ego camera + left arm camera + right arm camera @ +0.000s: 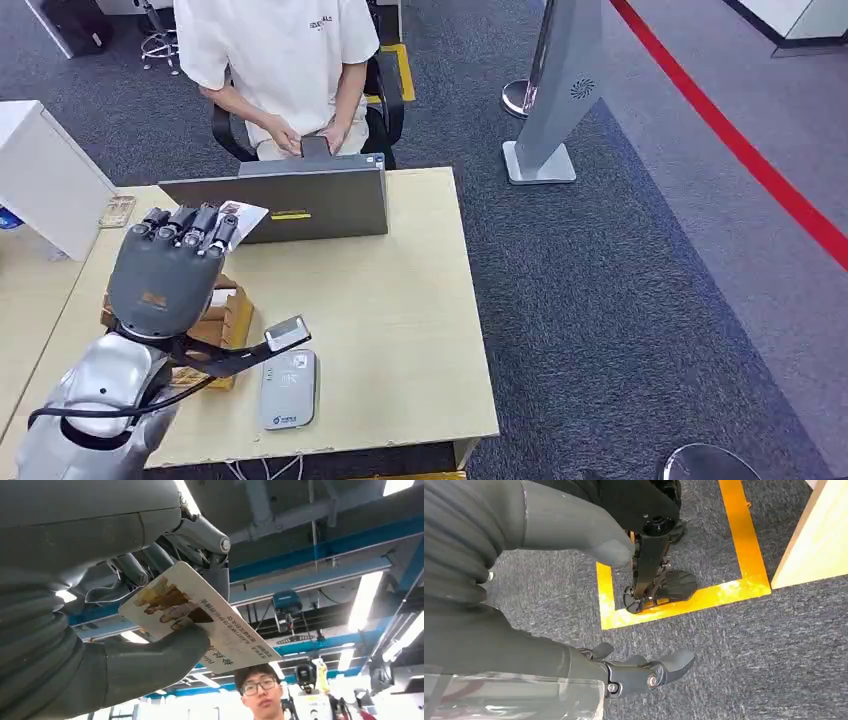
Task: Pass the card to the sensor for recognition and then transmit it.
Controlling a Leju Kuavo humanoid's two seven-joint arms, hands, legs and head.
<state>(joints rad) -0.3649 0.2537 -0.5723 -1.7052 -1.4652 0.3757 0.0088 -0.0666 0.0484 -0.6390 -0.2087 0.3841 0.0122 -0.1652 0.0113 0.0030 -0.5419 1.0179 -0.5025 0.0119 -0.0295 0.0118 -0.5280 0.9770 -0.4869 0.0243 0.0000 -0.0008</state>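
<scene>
Card is pinched in the left hand, raised over the table toward the seated person (a handover, I reckon); right hand hangs empty, fingers apart.

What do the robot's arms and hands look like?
The left arm is shiny silver, with a black cable looping round it. The left robot hand has a smooth grey back, a small orange mark and dark fingers. The right robot hand has a grey ribbed cover.
</scene>
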